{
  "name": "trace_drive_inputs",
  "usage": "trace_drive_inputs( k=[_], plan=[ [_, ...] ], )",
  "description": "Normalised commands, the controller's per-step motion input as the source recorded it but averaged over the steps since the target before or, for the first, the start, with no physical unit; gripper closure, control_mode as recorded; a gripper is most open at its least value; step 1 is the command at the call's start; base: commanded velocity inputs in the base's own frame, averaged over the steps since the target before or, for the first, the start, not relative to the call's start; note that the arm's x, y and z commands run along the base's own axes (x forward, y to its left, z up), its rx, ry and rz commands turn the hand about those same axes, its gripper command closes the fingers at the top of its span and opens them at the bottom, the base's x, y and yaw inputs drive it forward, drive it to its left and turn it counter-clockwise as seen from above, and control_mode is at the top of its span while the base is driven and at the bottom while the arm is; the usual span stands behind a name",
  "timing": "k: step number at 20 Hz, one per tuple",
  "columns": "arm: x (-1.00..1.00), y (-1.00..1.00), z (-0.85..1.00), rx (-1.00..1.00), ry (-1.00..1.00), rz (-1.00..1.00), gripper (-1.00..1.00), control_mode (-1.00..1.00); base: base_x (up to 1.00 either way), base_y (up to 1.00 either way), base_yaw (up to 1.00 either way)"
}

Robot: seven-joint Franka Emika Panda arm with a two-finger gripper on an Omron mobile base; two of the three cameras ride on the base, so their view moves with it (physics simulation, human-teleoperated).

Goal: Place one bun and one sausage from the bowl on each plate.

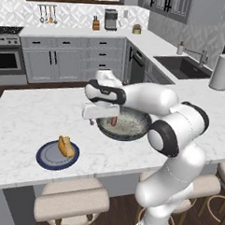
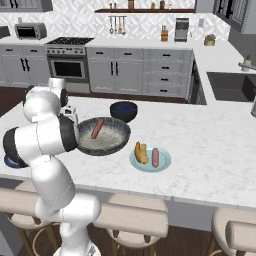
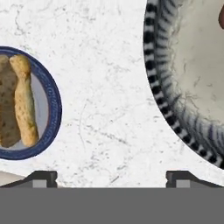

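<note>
Claw [image 3: 112, 177] spread wide, nothing btwn the tips, hovering over bare marble tabletop [image 3: 105, 87] in the gap btwn the navy plate [image 3: 51, 109] and the big grey bowl [image 3: 153, 65]. In the hand view both dark tips sit low, well apart, pinching nothing.

Left base view: the arm reaches out over the island, hand [image 1: 100, 111] just at the bowl's [image 1: 132, 132] near-left rim. One sausage [image 1: 114, 121] lies inside the bowl, close to that rim. Navy plate [image 1: 46, 158] sits nearer the tabletop's front edge, left of the bowl, apart from it, w/ a split bun [image 1: 66, 146] on its right half. No sausage on that plate.

Right base view: the bowl [image 2: 112, 142] sits mid-island, the sausage [image 2: 97, 128] lying slantwise on the speckled inside. Just right of it, the pale teal plate [image 2: 165, 161] carries a bun [image 2: 141, 152] and a sausage [image 2: 155, 157] side by side, apart from each other. A smaller dark blue bowl [image 2: 123, 110] stands behind the grey one, near its far rim. A sliver of the navy plate [image 2: 11, 162] peeks out behind the arm at the left edge.

Hand view again: the bun [image 3: 17, 100] lies lengthwise on the navy plate, two halves touching; the grey bowl's striped outer wall curves down the right side, a bit of the sausage [image 3: 221, 17] at the top right corner.
</note>
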Motion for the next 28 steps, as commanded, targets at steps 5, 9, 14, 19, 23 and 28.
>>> trace_drive_inputs(
  k=[5,9,14,19,23,28],
  plan=[
    [0.41,-0.83,0.04,0.08,-0.01,0.00,-1.00,-1.00,0.00,0.00,0.00],
    [0.38,-0.43,0.00,0.00,-0.03,0.00,-1.00,-1.00,0.00,0.00,0.00],
    [0.50,-0.20,0.00,-0.02,0.00,0.00,-1.00,-1.00,0.00,0.00,0.00],
    [0.42,-0.39,-0.01,0.00,0.03,-0.03,-1.00,-1.00,0.00,0.00,0.00],
    [0.34,-0.06,-0.40,0.00,-0.04,-0.02,-1.00,-1.00,0.00,0.00,0.00],
    [0.42,0.00,-0.57,-0.05,-0.22,0.00,-1.00,-1.00,0.00,0.00,0.00]
  ],
)
